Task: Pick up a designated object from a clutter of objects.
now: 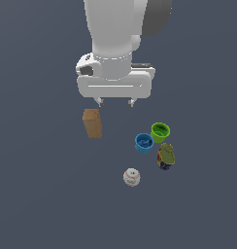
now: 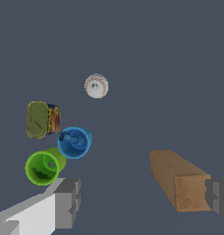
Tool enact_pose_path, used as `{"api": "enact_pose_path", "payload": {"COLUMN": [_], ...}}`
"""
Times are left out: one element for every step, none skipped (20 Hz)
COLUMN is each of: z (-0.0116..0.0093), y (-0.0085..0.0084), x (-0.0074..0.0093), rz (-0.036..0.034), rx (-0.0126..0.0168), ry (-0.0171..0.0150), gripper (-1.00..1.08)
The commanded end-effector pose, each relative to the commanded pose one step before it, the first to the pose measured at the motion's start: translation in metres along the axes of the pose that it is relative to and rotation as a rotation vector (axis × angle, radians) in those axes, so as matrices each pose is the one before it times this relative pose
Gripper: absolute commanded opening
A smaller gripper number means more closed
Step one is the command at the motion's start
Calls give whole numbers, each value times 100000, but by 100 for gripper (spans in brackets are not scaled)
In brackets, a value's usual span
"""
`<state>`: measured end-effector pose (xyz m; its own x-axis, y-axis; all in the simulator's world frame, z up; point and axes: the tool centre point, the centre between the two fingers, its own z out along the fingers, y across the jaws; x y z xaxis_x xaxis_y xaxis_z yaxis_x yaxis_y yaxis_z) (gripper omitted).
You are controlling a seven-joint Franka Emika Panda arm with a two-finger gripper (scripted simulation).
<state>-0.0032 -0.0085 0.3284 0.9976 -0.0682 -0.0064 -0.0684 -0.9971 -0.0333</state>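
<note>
Jaws spread wide and holding nothing, the Panda arm's gripper (image 1: 115, 102) hangs above the dark floor (image 1: 42, 204), just above the tan wooden block (image 1: 93, 123), the nearest item. Beyond the block, toward the exterior view's right, the blue cup (image 1: 144, 143) and green cup (image 1: 160, 132) stand touching. Just past the blue cup lies the target, an olive-topped can (image 1: 166, 155) with dark blue sides and orange label marks. Farthest from the arm rests a white baseball (image 1: 132, 177) with red stitching.
</note>
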Motion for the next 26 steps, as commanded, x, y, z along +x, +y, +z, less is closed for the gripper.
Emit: {"api": "enact_pose_path", "payload": {"z": [0, 14, 40, 66, 92, 116, 128, 103, 76, 47, 21, -4, -17, 3, 43, 83, 129, 171, 213, 255, 297, 339, 384, 429, 475, 523], "y": [1, 33, 93, 157, 220, 279, 313, 260, 200, 133, 72, 3, -55, -59, -43, -102, -136, -192, -250, -306, -358, -409, -465, -514, -575, -637], "x": [0, 2, 4, 8, 11, 14, 15, 12, 9, 4, 0, -3, 0, 10, 32, 54, 85, 113, 139, 163, 185, 204, 222, 238, 250, 260], "rz": [0, 116, 330, 551, 771, 974, 1084, 894, 674, 442, 224, 0, -178, -127, 0, 33, 58, 42, 43, 36, 32, 40, 55, 55, 57, 56], "rx": [0, -18, -45, -75, -105, -131, -145, -117, -87, -55, -26, 0, 23, 6, 0, -78, -78, -88, -130, -149, -157, -176, -208, -196, -216, -225], "ry": [0, -21, -60, -100, -139, -176, -196, -162, -122, -81, -41, 0, 32, 25, 0, 6, 1, 7, 15, 21, 26, 31, 39, 40, 50, 59], "gripper": [100, 100, 100, 100, 100, 100, 100, 100, 100, 100, 100, 100, 100, 100, 100, 100, 100, 100, 100, 100, 100, 100, 100, 100, 100, 100]}}
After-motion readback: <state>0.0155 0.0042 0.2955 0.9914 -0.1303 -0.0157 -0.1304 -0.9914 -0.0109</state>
